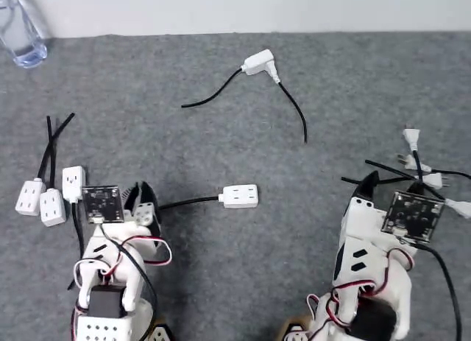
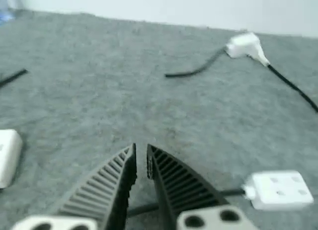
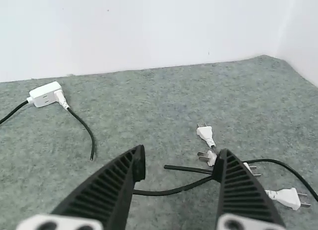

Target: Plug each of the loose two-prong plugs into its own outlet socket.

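Left gripper [image 2: 141,151]: claw was pressed almost together, pinching nothing, low over the grey carpet [image 1: 243,267]. Right gripper [image 3: 180,158]: claw was partly open, empty. Loose plugs [image 1: 434,180]: lay clustered at 3 o'clock, just beyond the right gripper. Outlet sockets [image 1: 51,206]: three sat grouped at 9 o'clock; a fourth socket [image 1: 239,196] lay near centre. Joined plug and socket [image 1: 257,62]: lay at 12 o'clock.

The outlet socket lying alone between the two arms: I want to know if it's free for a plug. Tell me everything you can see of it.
The outlet socket is a small white block, plastic by its look, lying flat on the grey mat with its slotted face up. No plug sits in it. A black cord leaves its end and runs toward the left gripper. Nothing else touches it.
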You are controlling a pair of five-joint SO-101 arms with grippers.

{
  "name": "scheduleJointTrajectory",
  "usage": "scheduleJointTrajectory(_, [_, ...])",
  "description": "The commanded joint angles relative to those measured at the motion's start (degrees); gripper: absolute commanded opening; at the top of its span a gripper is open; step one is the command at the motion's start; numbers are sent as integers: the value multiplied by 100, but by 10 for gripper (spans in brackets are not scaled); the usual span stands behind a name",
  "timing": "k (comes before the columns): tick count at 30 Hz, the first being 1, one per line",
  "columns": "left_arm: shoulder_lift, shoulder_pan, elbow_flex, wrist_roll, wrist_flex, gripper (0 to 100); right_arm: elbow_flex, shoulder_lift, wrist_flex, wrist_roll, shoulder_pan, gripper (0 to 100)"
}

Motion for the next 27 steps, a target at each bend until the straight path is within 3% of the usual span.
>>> scheduleJointTrajectory(1, [-97, 88, -40, -18, 158, 34, -712, 435, 198, 167, 22, 226])
scheduleJointTrajectory(8, [-97, -545, -40, -26, 167, 30, -2207, 2563, 426, 211, 31, 226])
scheduleJointTrajectory(17, [-105, -923, -40, -440, 44, 30, -3886, 5121, 927, 985, 57, 226])
scheduleJointTrajectory(27, [-105, -1046, -40, -501, -70, 33, -4818, 6484, 919, 2207, 1314, 226])
